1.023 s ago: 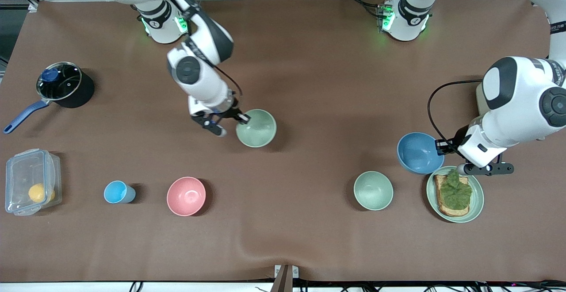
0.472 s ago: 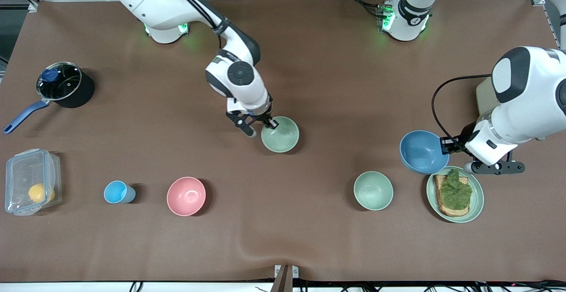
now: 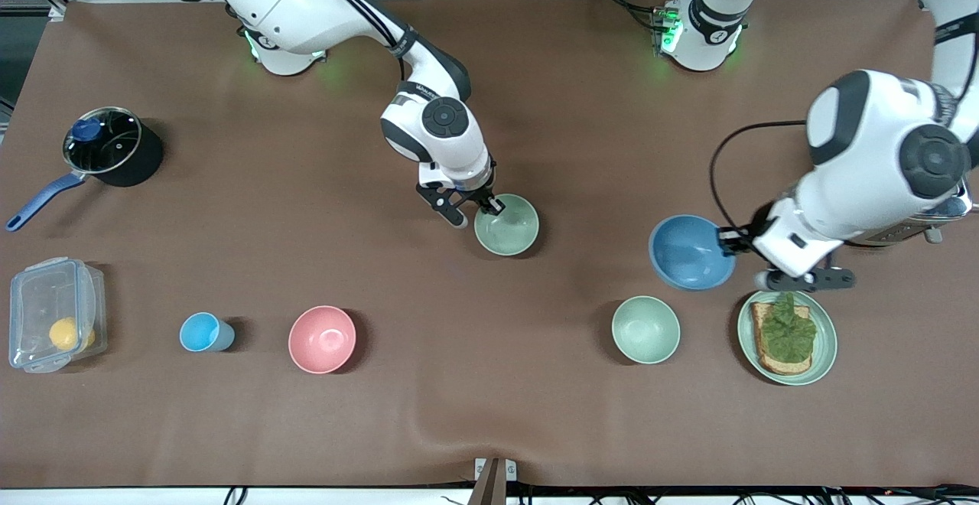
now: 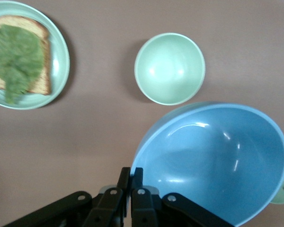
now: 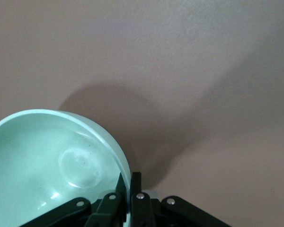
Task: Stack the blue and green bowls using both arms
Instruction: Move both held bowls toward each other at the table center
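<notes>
My right gripper is shut on the rim of the sage-green bowl and holds it just above the middle of the table. In the right wrist view the gripper pinches the bowl's rim, and the bowl's shadow falls on the cloth. My left gripper is shut on the rim of the blue bowl and holds it tilted above the table, toward the left arm's end. In the left wrist view the gripper clamps the blue bowl's edge.
A paler mint-green bowl and a green plate with toast sit nearer the front camera than the blue bowl. A pink bowl, a light-blue cup, a clear box and a lidded pot stand toward the right arm's end.
My right gripper has carried the green bowl toward the left arm's end. My left gripper has lifted the blue bowl and moved it toward the table's middle.
</notes>
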`<state>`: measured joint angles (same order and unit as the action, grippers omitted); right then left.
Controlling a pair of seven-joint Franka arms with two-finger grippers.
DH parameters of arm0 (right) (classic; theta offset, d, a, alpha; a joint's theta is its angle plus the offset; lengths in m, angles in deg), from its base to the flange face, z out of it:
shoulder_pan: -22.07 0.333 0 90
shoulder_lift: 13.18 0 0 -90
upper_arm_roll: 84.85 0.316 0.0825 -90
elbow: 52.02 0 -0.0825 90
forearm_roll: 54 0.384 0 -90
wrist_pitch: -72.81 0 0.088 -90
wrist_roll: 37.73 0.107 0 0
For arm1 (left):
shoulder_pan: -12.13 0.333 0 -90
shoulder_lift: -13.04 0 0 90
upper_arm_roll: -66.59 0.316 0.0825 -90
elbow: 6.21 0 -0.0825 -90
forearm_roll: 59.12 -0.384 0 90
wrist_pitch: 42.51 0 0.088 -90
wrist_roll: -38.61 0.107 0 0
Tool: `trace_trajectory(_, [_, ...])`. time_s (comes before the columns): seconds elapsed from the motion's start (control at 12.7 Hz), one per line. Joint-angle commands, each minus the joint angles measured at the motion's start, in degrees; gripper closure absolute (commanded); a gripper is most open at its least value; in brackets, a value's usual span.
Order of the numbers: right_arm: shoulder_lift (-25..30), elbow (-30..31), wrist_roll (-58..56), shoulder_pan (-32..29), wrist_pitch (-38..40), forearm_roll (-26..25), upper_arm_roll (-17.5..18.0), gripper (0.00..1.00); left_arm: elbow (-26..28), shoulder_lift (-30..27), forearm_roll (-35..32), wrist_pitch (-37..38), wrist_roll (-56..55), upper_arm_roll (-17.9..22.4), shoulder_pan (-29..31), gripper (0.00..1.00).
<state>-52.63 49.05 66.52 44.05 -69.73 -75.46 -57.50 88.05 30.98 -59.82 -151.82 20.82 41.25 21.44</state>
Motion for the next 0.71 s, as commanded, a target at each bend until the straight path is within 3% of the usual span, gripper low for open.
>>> trace_trajectory(0.0, [-3.4,-3.2,6.6,0.7,-1.5,-7.1,0.0,1.00,-0.3,0.3,0.4,0.8,-2.6,-1.1,-0.5,1.00])
trace_trajectory(0.16, [-3.5,-3.4,6.8,0.0,-1.2,-6.8,0.0,1.00,-0.3,0.6,0.4,0.8,-5.7,-1.1,-2.0,1.00])
trace_trajectory(0.24, [-3.4,-3.4,6.8,-0.4,-0.8,-6.5,0.1,0.36,-0.4,0.8,0.4,0.6,-7.7,-1.1,-3.1,1.00])
trace_trajectory(0.31, [-3.0,-3.4,7.0,-1.1,-0.6,-6.4,0.2,0.00,-0.4,0.9,0.5,0.2,-9.5,-1.1,-4.2,1.00])
trace_trajectory(0.47, [-2.8,-3.4,6.8,-3.6,-0.3,-6.3,2.0,0.00,-0.5,1.6,0.5,0.2,-14.2,-1.1,-6.6,1.00])
trace_trajectory(0.63, [-2.8,-3.5,6.5,-9.2,2.3,-6.3,7.3,0.00,-0.4,2.1,0.5,0.0,-17.4,-1.1,-8.4,1.00])
